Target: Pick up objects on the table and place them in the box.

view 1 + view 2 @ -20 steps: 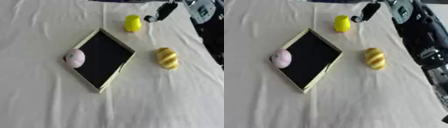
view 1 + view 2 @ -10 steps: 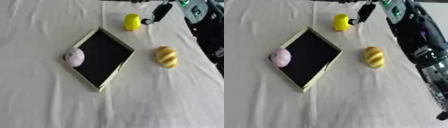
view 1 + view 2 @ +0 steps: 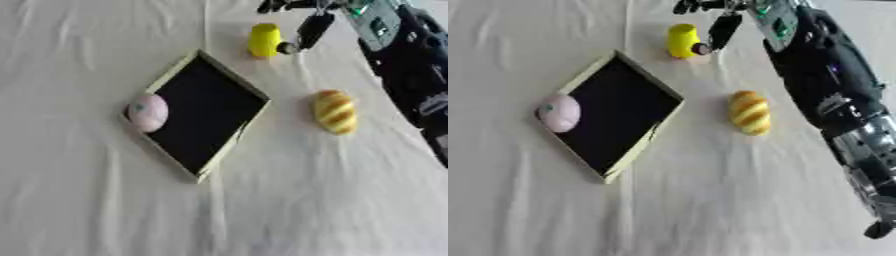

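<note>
The right hand (image 3: 721, 22) reaches from the far right with fingers spread and grasping nothing, thumb tip just beside the yellow object (image 3: 682, 41), apparently lining up a grab, while the bread (image 3: 750, 112) waits beside the box (image 3: 636, 150), where a pink ball (image 3: 559, 113) sits at its left corner.

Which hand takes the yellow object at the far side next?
Right. The right hand is already extended beside the yellow object, a finger at its right side, not yet closed round it. The left hand shows in neither view. The box lies nearer, to its left.
</note>
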Robot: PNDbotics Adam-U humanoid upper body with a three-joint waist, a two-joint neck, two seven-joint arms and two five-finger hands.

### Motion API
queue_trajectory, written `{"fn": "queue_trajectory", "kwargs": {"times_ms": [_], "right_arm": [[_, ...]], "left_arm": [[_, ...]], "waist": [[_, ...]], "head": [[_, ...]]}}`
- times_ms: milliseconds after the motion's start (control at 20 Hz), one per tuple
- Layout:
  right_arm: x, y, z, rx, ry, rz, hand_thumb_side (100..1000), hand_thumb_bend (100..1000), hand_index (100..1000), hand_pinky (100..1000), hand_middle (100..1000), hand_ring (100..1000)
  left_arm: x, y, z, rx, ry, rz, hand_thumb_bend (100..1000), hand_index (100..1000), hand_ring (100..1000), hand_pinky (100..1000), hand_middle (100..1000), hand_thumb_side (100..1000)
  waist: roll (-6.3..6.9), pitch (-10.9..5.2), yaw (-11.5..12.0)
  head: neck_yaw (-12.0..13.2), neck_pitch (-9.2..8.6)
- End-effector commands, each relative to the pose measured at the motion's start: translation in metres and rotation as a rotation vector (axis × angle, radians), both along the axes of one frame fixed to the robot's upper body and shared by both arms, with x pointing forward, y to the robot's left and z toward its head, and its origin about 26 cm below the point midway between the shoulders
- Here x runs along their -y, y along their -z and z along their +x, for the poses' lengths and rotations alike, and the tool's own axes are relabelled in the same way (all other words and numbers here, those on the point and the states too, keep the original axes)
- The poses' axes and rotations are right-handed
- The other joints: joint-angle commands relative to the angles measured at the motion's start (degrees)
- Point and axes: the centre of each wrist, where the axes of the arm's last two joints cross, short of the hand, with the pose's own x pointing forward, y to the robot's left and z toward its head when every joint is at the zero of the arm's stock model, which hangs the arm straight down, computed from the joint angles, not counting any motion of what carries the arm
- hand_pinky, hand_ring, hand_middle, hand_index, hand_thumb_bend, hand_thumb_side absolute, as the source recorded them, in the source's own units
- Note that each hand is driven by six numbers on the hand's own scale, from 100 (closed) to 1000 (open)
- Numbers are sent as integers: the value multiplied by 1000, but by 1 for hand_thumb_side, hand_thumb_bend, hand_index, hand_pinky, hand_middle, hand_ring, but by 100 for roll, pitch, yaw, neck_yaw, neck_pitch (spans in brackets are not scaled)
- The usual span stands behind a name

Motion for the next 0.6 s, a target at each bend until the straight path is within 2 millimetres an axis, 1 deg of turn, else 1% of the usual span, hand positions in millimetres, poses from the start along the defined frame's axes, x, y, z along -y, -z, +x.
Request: {"fn": "queue_trajectory", "kwargs": {"times_ms": [50,250,400,450,500,600], "right_arm": [[4,-12,-1,46,24,11,100,248,965,966,935,975],[3,-10,0,64,33,30,100,206,957,961,923,967],[3,-8,1,72,39,31,100,200,954,954,913,964],[3,-8,1,74,41,36,100,163,938,948,891,952],[3,-7,1,78,43,43,100,146,928,941,876,941],[3,-7,1,88,48,51,100,146,916,931,858,923]], "left_arm": [[-3,-19,-8,54,-3,16,601,948,849,867,805,609],[-2,-20,-8,56,3,15,597,948,850,866,803,611],[-1,-19,-8,54,7,18,594,949,850,867,804,612],[-1,-19,-8,54,7,17,593,949,850,867,804,612],[-2,-19,-8,53,7,15,592,949,850,867,804,612],[-1,-19,-8,53,10,13,592,949,850,867,804,613]], "waist": [[19,-95,21],[16,-35,44],[16,-3,61],[16,4,64],[18,11,67],[19,19,73]], "head": [[-50,-98],[-83,-142],[-100,-161],[-105,-164],[-107,-163],[-107,-164]]}}
